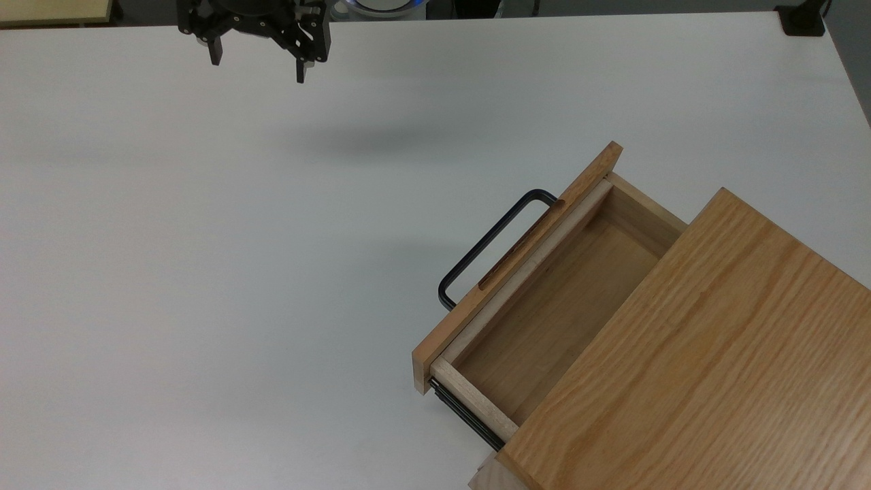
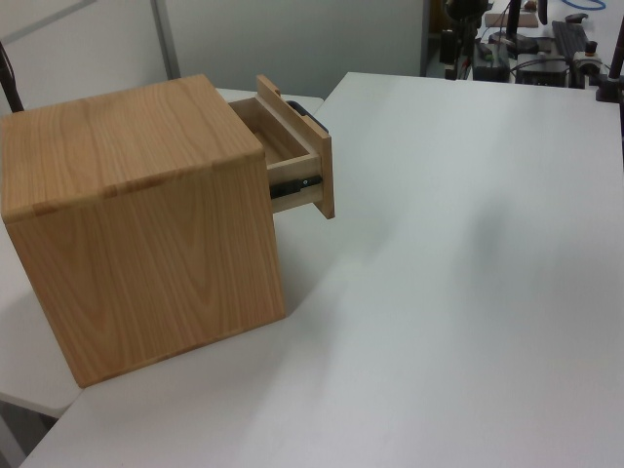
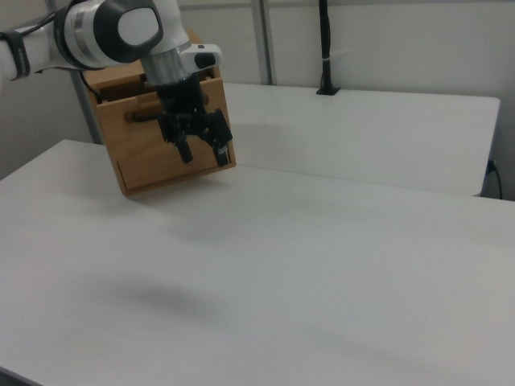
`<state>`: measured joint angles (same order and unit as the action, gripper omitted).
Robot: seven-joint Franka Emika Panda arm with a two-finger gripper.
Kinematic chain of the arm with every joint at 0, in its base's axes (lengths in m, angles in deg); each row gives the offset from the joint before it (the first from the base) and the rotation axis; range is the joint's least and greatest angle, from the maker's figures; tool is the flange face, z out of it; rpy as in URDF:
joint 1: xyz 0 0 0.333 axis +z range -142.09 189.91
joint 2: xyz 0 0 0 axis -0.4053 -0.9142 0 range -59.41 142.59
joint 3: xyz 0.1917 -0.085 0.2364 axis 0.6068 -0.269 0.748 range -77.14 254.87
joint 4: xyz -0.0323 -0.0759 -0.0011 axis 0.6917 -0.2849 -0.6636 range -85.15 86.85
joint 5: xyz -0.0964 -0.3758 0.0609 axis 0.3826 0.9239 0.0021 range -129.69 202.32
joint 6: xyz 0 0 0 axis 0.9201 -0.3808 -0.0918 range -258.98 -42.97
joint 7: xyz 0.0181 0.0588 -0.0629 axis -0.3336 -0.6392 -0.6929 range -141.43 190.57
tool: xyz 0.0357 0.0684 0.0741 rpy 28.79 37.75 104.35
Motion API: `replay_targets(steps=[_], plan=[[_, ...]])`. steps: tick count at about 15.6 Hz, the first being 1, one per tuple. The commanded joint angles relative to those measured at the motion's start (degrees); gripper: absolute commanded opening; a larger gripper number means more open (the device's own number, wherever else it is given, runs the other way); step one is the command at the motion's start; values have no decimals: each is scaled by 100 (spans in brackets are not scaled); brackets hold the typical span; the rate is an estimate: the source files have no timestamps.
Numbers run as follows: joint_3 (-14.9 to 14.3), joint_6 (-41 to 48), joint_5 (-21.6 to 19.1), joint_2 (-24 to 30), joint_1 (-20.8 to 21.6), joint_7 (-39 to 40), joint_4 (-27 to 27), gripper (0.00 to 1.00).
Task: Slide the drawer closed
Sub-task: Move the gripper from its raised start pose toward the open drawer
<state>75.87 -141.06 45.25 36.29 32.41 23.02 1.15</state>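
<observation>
wooden drawer (image 1: 544, 299) pulled out, well apart from spread jaws

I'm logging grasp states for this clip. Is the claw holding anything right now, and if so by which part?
Nothing is held. The claw hangs open above the bare table, well away from the drawer and its handle.

We find no readable text, label, brand, number or sign anywhere here: none on the drawer (image 1: 544, 299), the cabinet (image 1: 708, 361), the desk (image 1: 204, 272) or the gripper (image 1: 258, 64).
</observation>
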Motion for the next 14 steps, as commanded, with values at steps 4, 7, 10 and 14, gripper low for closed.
replay_targets(steps=[4, 7, 10, 14], plan=[[-247, 111, -445, 248, 72, 93, 164, 100], [-247, 102, -735, 239, 63, 58, 164, 100], [-247, 84, -840, 213, 63, 32, 146, 100], [-282, 5, -1945, 143, 46, -441, -11, 100]])
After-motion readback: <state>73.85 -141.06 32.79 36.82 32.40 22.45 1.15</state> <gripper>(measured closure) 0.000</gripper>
